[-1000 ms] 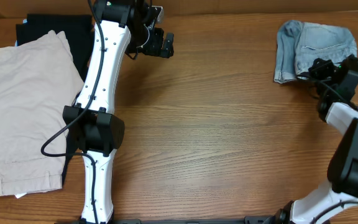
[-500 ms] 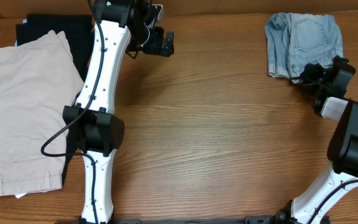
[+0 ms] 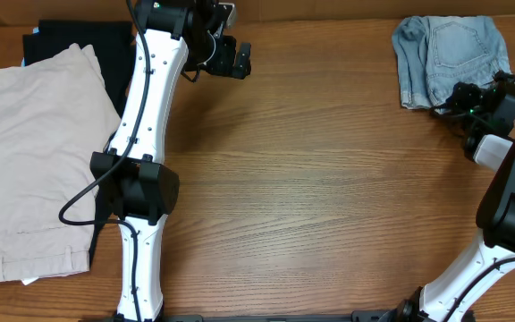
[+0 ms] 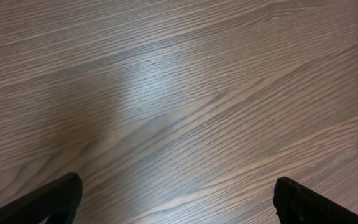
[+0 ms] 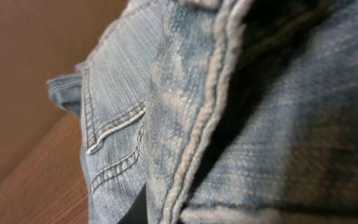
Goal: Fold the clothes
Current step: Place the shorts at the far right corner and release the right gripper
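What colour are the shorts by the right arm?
Faded light-blue denim shorts with pale stitching; the right wrist view shows it best.

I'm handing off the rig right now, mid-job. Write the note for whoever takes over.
Left tool: open, empty, over bare table near the far edge.
Right tool: at the near edge of the denim shorts; gripping them.
Shorts: bunched at the table's far right corner.
Done: no tidy fold visible.
Left: spread them flat, then fold.
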`<act>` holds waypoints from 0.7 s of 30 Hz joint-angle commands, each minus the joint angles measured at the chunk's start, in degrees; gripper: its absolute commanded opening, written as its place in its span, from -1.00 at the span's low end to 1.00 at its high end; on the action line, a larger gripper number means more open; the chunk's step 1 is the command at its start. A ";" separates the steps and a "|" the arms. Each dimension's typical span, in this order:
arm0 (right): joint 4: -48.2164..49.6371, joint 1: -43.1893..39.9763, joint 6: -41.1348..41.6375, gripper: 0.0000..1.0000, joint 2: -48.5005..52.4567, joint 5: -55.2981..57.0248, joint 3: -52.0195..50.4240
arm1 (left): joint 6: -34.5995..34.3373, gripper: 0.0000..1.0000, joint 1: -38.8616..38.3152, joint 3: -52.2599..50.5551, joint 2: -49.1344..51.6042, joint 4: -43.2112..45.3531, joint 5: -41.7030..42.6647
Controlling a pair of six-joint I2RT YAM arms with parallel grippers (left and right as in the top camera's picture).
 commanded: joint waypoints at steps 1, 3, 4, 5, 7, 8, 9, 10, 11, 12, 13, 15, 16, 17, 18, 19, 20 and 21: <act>2.93 -0.39 -1.36 -0.92 1.73 1.01 2.69 | 0.61 0.99 0.09 1.18 -1.29 0.13 -0.31; 3.08 -0.39 -1.38 -0.92 2.84 1.03 2.95 | 0.61 0.99 0.09 1.16 -1.27 0.15 -0.31; 3.06 -0.39 -1.57 -0.90 3.54 1.03 3.21 | 0.63 1.00 0.09 1.16 -1.27 0.22 -0.31; 3.04 -0.39 -1.60 -0.90 4.15 1.03 3.48 | 0.61 1.00 0.09 1.16 -1.29 0.37 -0.31; 3.26 -0.39 -1.62 -0.77 5.38 1.03 4.11 | 0.61 1.00 0.09 1.16 -1.27 0.72 -0.31; 3.21 -0.39 -1.60 -0.69 5.79 1.01 4.44 | 0.61 1.00 0.07 1.16 -1.27 0.81 -0.28; 3.23 -0.39 -1.57 -0.53 6.32 0.98 4.83 | 0.57 1.00 0.07 1.16 -1.27 0.96 -0.28; 3.21 -0.39 -1.60 -0.27 6.67 1.03 5.11 | 0.31 1.00 0.07 1.16 -1.27 1.05 -0.33; 3.21 -0.39 -1.57 0.03 6.75 0.96 5.25 | 0.22 1.00 0.07 1.16 -1.27 1.18 -0.28; 3.23 -0.39 -1.55 0.39 6.75 0.90 5.29 | 0.22 1.00 0.07 1.16 -1.27 1.20 -0.31; 3.23 -0.42 -1.55 0.65 6.60 0.20 5.40 | 0.22 1.00 0.07 1.16 -1.27 1.20 -0.31; 2.75 -0.94 -1.57 1.00 5.68 -2.64 5.66 | 0.24 1.00 0.07 1.16 -1.27 1.22 -0.33; 2.19 -1.29 -1.57 1.00 4.87 -3.89 5.66 | 0.24 1.00 0.09 1.16 -1.27 1.25 -0.33; 1.42 -1.64 -1.57 1.00 3.98 -4.76 5.66 | 0.24 1.00 0.09 1.16 -1.27 1.29 -0.33; 0.22 -2.05 -1.57 1.00 2.67 -5.57 5.66 | 0.24 1.00 0.07 1.16 -1.27 1.36 -0.33; -1.03 -2.43 -1.60 1.00 1.36 -5.90 5.66 | 0.24 1.00 0.07 1.16 -1.27 1.44 -0.31; -2.49 -2.84 -1.60 1.00 -0.33 -6.12 5.66 | 0.24 1.00 0.07 1.16 -1.27 1.51 -0.31; -4.22 -3.23 -1.62 1.00 -2.19 -6.10 5.66 | 0.24 1.00 0.07 1.16 -1.27 1.60 -0.31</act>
